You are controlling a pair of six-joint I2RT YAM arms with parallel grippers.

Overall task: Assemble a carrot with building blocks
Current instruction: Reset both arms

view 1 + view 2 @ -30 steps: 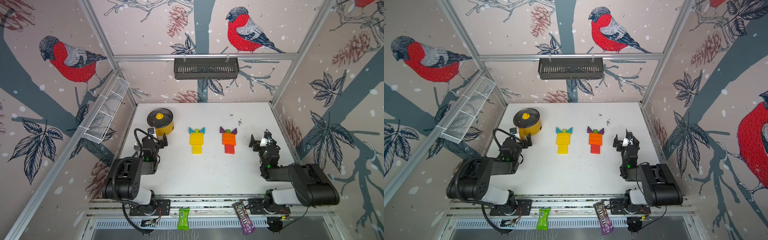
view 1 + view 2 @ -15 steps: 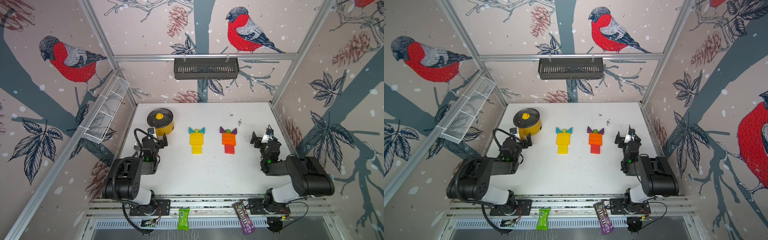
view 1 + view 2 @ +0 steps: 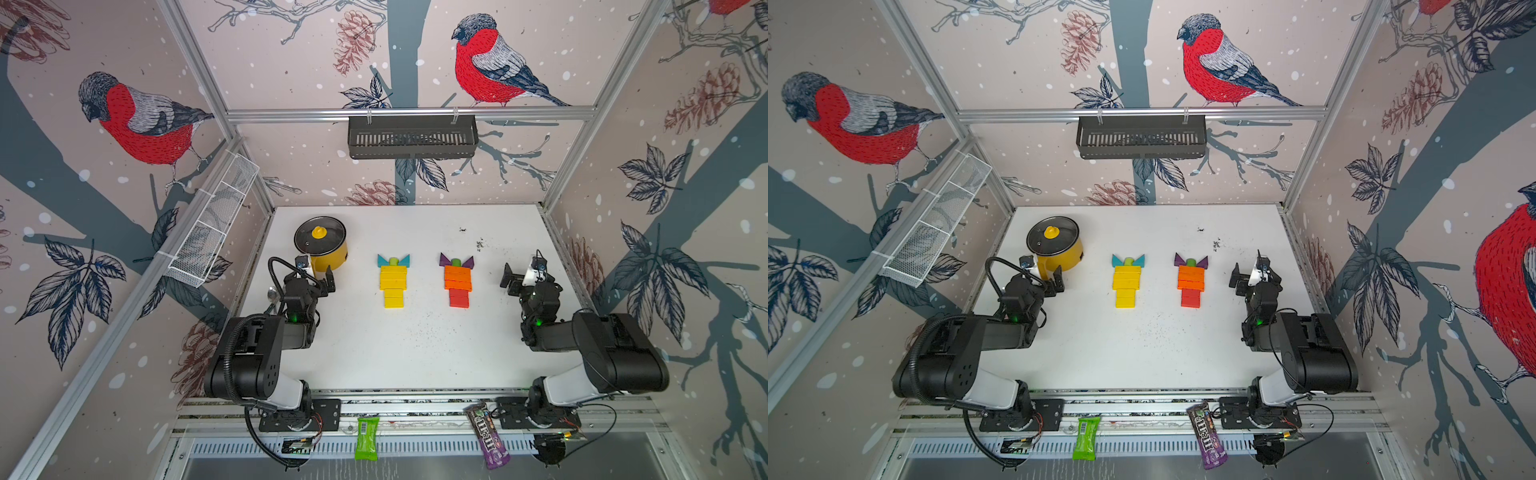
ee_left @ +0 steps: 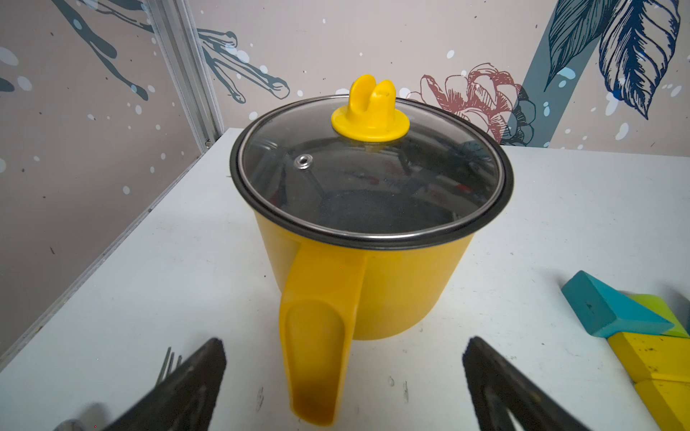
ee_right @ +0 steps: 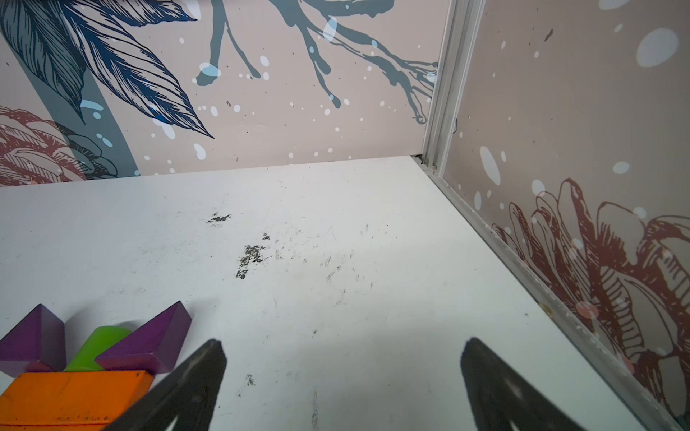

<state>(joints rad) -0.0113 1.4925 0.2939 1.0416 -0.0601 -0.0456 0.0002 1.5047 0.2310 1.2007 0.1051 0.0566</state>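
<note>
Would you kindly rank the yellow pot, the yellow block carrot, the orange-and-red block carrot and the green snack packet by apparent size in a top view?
1. yellow pot
2. yellow block carrot and orange-and-red block carrot: alike, so unranked
3. green snack packet, smallest

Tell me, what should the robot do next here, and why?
Probably nothing more with the blocks: just ease the left gripper and right gripper back to rest. Both are open and empty, the yellow carrot and the orange-and-red carrot look complete, and no loose blocks show.
</note>
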